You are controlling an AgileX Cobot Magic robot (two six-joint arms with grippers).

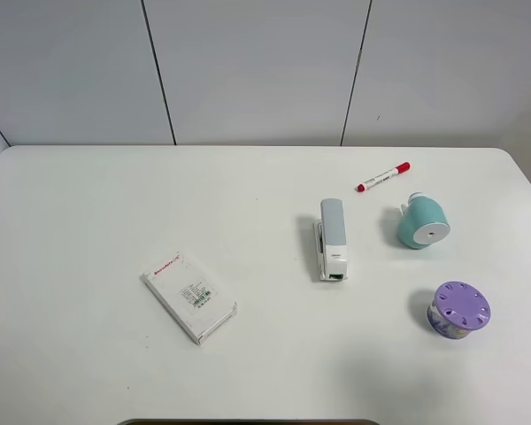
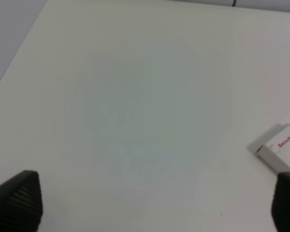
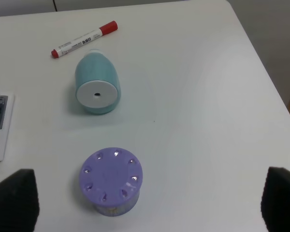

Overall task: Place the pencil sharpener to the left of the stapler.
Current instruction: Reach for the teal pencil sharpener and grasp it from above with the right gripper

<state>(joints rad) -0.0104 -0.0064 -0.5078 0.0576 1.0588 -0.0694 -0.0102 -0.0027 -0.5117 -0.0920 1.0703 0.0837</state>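
Teal pencil sharpener (image 3: 97, 83) well beyond the wide-apart right jaws.

you have a white worktop (image 1: 115, 212) carrying five things: a flat white box (image 1: 190, 304) with red print lies toward the left, and the grey-and-white stapler (image 1: 332, 239) lies right of the middle. right of the stapler the teal pencil sharpener (image 1: 422, 223) lies on its side, with a red-capped marker (image 1: 382, 177) farther back and a purple round container (image 1: 459, 310) nearer the front edge, none touching.
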